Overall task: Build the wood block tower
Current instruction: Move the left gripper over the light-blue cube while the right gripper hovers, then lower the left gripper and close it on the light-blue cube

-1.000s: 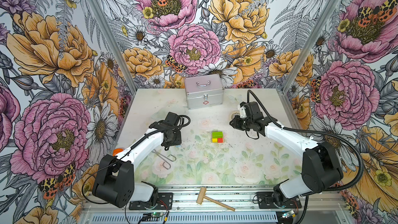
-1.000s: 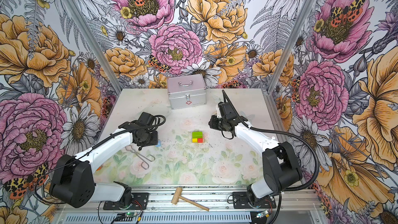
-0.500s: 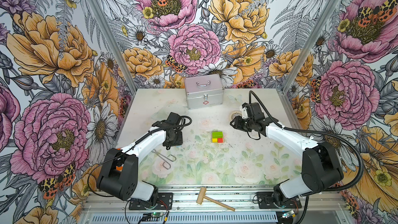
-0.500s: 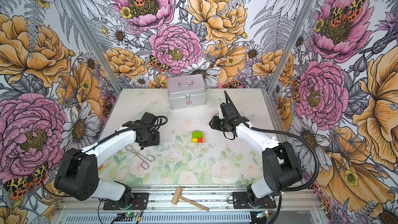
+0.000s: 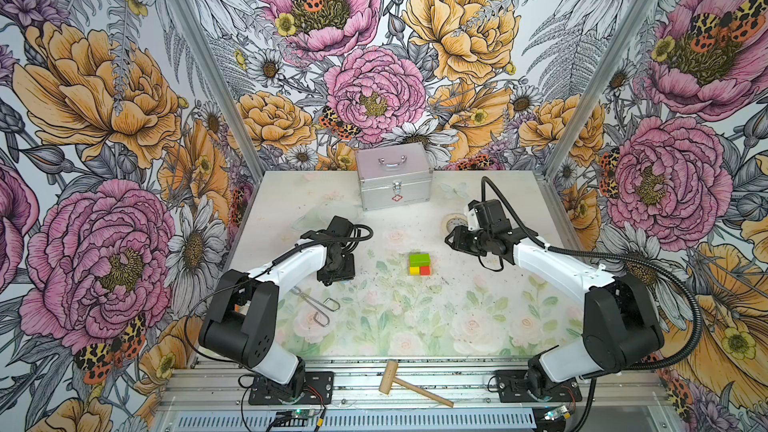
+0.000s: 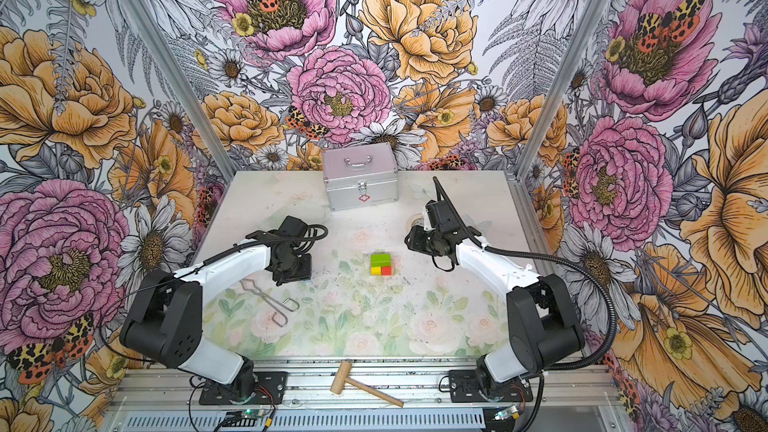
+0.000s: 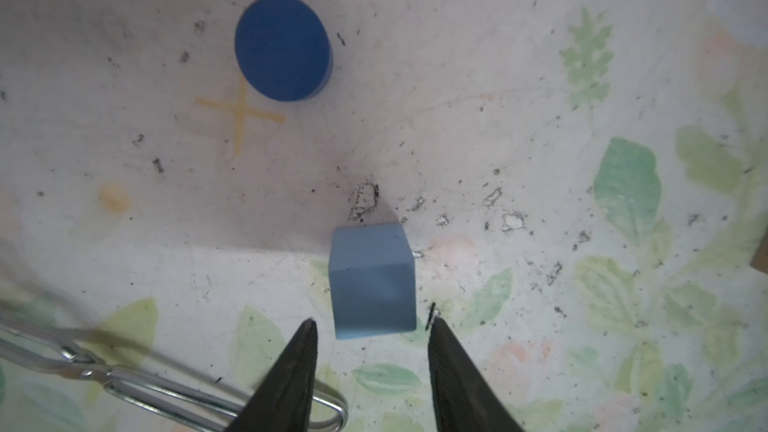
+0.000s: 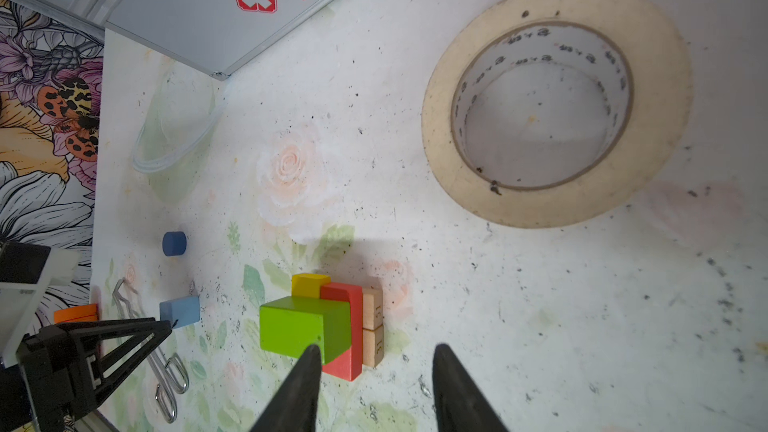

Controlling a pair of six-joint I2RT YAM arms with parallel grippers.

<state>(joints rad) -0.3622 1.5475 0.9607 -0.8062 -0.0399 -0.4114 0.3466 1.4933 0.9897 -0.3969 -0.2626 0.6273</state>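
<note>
The tower [image 5: 419, 264] [image 6: 381, 264] stands mid-table. In the right wrist view a green bar [image 8: 305, 328] lies across a red bar [image 8: 347, 326] and a yellow bar [image 8: 309, 284], with two tan bars [image 8: 372, 309] lowest. My right gripper [image 8: 376, 351] [image 5: 451, 238] is open and empty, off to the right of the tower and apart from it. My left gripper [image 7: 372, 326] [image 5: 336, 274] is open, its fingertips just short of the light blue cube [image 7: 372, 280] [image 8: 179, 311] on the table. The dark blue cylinder [image 7: 282, 47] [image 8: 174, 243] lies beyond the cube. The left gripper hides both in the top views.
A silver metal case [image 5: 395, 180] stands at the back. A tape roll [image 8: 557, 103] lies by my right gripper. Metal tongs [image 5: 318, 305] [image 7: 124, 371] lie close to my left gripper. A wooden mallet [image 5: 409, 384] rests on the front rail.
My left gripper has shifted slightly to the right, toward the tower, over the light blue cube. My right gripper's jaws stand wider than a second ago, and that arm has hardly moved.
</note>
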